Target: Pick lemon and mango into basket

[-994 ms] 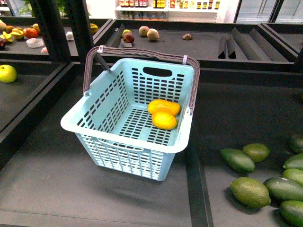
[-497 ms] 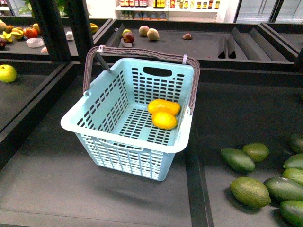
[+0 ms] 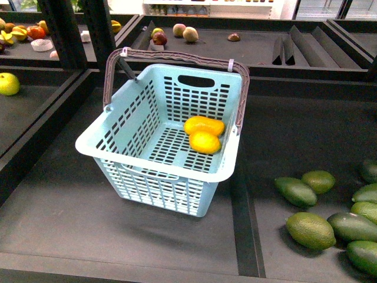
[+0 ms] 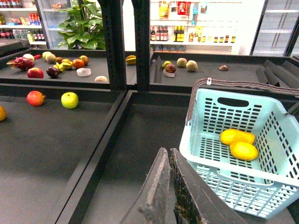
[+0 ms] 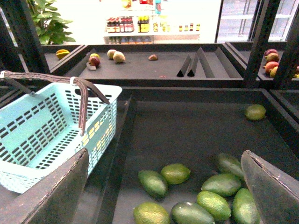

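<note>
1. The left gripper [image 4: 170, 186], seen from its own wrist camera, has its two dark fingers [image 4: 156, 191] pressed together with only a thin seam between them, holding nothing, above the dark shelf floor beside the basket [image 4: 201, 154].
2. The right gripper [image 5: 168, 186], seen from its wrist camera, is spread wide: one finger sits at each lower corner of the frame with nothing between them, above a cluster of dark green oval fruits [image 5: 187, 196].
3. Neither arm appears in the front view.
4. The light teal basket [image 3: 141, 171] rests on the dark display surface [image 3: 70, 224], near the middle of the front view, its grey-brown handle [image 3: 177, 57] swung up over the far rim and fastened with white ties.
5. The lemon [image 3: 204, 142] lies on the basket's slotted floor, toward the far right corner of the basket.
6. The mango [image 3: 204, 125] lies in the basket too, just behind the lemon and touching it, close to the far wall.
7. The dark green fruits [image 3: 310, 229] lie on the surface to the right of the basket, apart from it.
8. A yellow-green apple [image 3: 9, 84] sits on the lower bay at far left.
9. More mixed fruit [image 3: 189, 33] rests on the back shelf beyond the basket, with store shelving of bottles behind.
</note>
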